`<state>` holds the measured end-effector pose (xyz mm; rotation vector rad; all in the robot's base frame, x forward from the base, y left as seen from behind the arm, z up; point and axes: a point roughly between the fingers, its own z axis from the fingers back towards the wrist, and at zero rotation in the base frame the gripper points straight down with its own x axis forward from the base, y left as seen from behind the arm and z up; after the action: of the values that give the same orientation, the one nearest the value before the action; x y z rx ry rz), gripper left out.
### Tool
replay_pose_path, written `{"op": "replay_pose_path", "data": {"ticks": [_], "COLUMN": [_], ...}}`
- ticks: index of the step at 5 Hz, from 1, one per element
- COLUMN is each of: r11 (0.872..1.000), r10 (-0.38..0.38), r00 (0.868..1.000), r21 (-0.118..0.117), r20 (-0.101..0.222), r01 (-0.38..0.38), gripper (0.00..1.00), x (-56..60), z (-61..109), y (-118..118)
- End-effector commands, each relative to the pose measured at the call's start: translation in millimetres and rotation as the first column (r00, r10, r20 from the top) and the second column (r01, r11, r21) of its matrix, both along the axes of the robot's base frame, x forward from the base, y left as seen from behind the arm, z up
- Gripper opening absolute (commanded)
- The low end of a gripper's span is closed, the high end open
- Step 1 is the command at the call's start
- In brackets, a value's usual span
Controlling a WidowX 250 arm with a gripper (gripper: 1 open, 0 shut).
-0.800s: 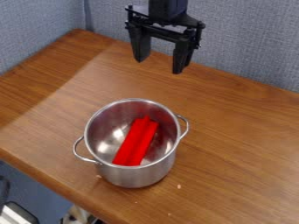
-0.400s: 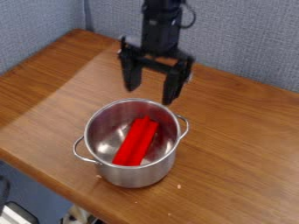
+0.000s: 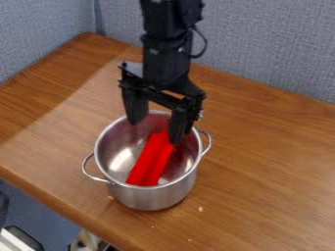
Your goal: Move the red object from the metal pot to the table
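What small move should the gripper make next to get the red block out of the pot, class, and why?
Probably lower straight down a little further so the fingers straddle the red block, then close. The gripper is open and points down over the pot, its fingertips at about rim level, and the block lies untouched inside, not yet between the fingers.

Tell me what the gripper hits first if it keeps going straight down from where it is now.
Most likely the red block lying in the pot. The open gripper hangs over the pot's far side, so a finger might catch the rim first; depth is hard to judge.
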<state>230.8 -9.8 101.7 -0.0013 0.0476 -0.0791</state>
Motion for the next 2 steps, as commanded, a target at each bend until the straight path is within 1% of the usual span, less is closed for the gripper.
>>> {"op": "replay_pose_path", "data": {"ticks": [1, 2], "r11": [1.0, 1.0], "r10": [0.002, 0.005], "r00": [0.997, 0.994], "r21": [-0.015, -0.018], "r20": [0.074, 0.107], "r01": [-0.001, -0.003], "gripper": [1.0, 1.0], "x": [-4.8, -6.4], "z": [-3.4, -13.7], "y": [0.9, -1.5]}}
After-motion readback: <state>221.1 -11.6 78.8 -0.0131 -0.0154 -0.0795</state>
